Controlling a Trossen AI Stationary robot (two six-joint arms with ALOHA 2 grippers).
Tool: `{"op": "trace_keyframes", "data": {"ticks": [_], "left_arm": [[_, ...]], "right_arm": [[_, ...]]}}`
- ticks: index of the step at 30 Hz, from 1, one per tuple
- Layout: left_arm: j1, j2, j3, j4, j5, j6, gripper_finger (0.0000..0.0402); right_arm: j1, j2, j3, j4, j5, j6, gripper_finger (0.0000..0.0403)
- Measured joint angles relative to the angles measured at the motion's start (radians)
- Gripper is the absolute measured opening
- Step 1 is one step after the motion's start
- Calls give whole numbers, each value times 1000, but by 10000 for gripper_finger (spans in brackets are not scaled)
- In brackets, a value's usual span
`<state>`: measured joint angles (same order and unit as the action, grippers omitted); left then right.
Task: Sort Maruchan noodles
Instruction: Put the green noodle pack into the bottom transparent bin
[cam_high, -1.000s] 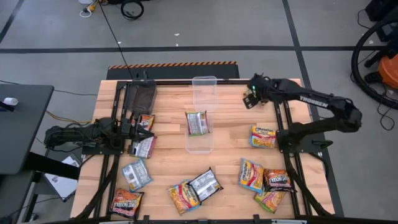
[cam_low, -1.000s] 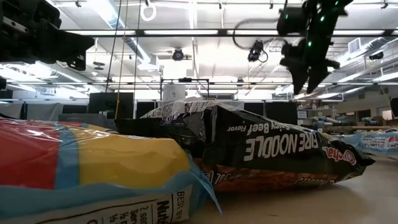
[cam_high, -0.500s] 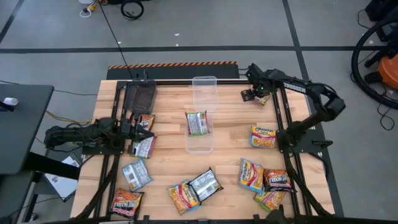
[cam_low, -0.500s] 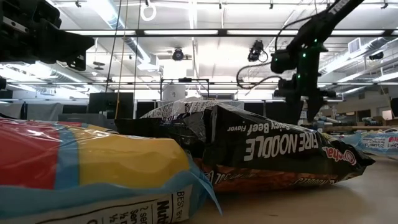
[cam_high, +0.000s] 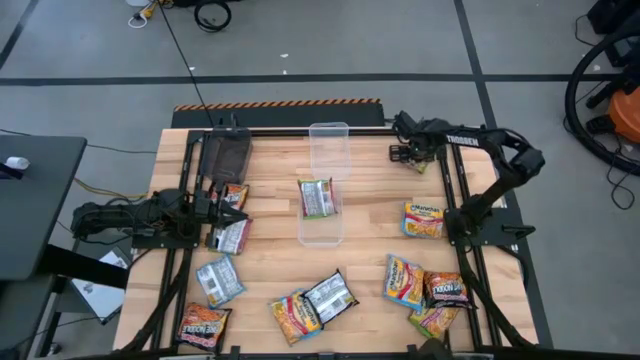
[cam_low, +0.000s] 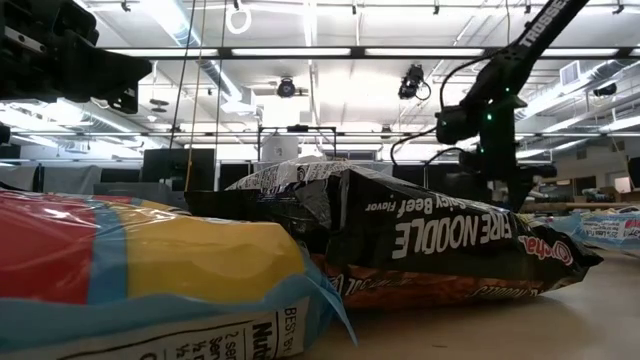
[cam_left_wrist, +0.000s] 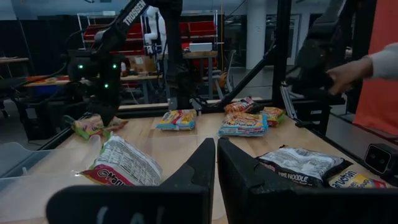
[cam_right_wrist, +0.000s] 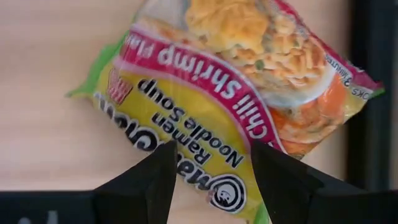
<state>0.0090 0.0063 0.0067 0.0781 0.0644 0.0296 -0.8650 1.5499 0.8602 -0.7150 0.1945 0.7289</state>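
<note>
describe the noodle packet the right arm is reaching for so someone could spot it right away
Start at the wooden table and go to its far right corner, where the right pincer hovers. The yellow-green Chili Shrimp packet lies beneath its open fingers, alone, well away from the other packets.

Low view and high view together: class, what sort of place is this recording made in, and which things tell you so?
Most likely a robotics lab or workshop. Long ceiling light strips run over rows of benches and monitors, a wooden table carries two robot arms, and loose cables lie on the grey floor.
</note>
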Motion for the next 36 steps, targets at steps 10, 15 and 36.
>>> {"op": "trace_keyframes", "data": {"ticks": [10,15,36], "left_arm": [[0,0,0,0,0,0,25],[0,0,0,0,0,0,25],[0,0,0,0,0,0,25]], "right_arm": [[215,-280,31,-77,-80,-258,210],[453,-391,-80,-61,62,-550,210],[796,-89,-368,421,533,-926,202]]}}
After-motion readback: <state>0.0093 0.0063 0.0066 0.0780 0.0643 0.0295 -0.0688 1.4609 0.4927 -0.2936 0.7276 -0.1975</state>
